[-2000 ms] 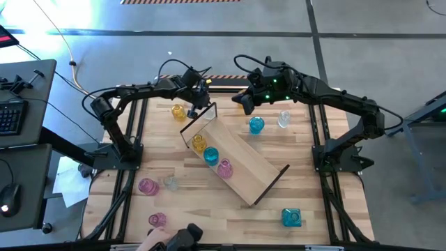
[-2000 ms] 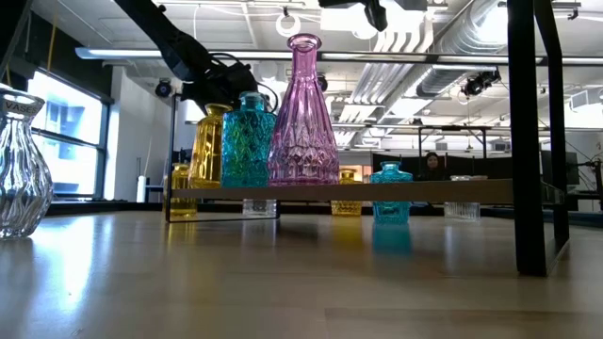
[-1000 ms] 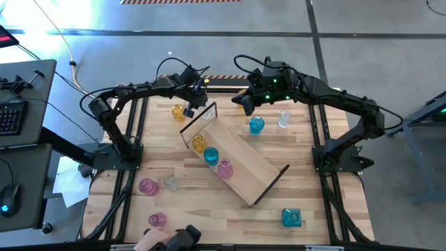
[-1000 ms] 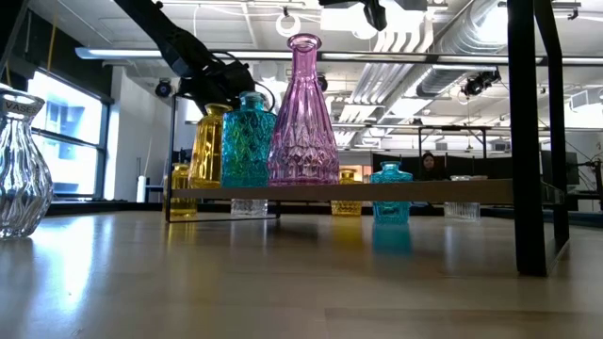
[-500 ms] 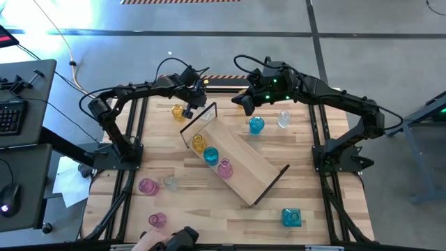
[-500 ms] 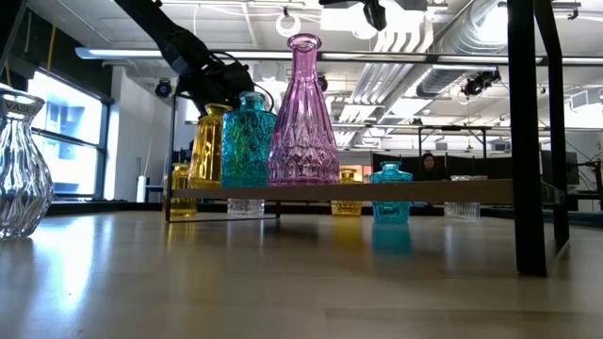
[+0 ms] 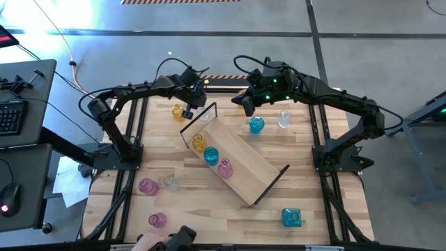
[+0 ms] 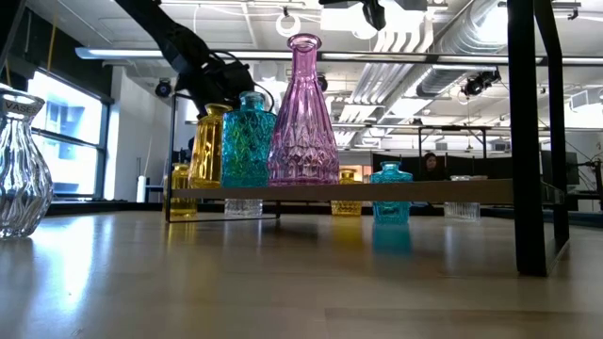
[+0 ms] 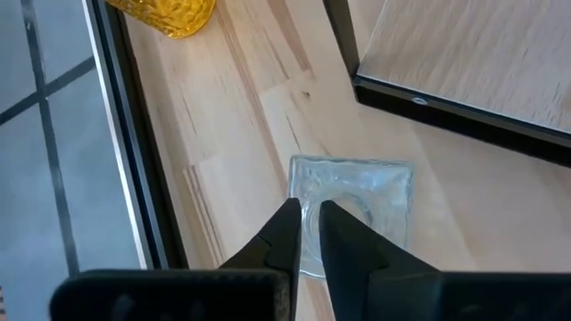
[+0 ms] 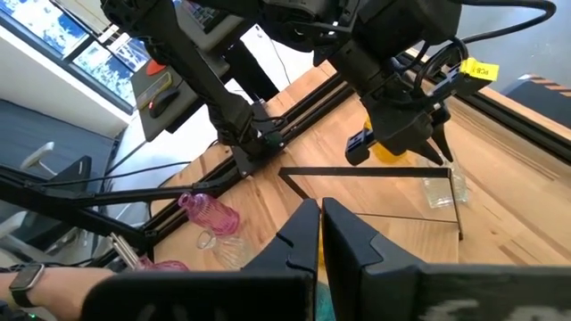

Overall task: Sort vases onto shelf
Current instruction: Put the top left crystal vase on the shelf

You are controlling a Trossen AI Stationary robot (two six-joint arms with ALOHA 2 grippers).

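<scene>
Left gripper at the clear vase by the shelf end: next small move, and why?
Probably keep shifting level to the left. The left gripper looks nearly shut on the rim of the clear vase, which sits on the table close to the shelf frame, so moving left first should clear the frame.

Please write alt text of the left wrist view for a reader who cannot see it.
The left pincer, its two dark fingers nearly together, grips the rim of a clear square glass vase standing on the wooden tabletop. A corner of the shelf lies beyond it, and an amber vase shows at the picture's edge.
</scene>
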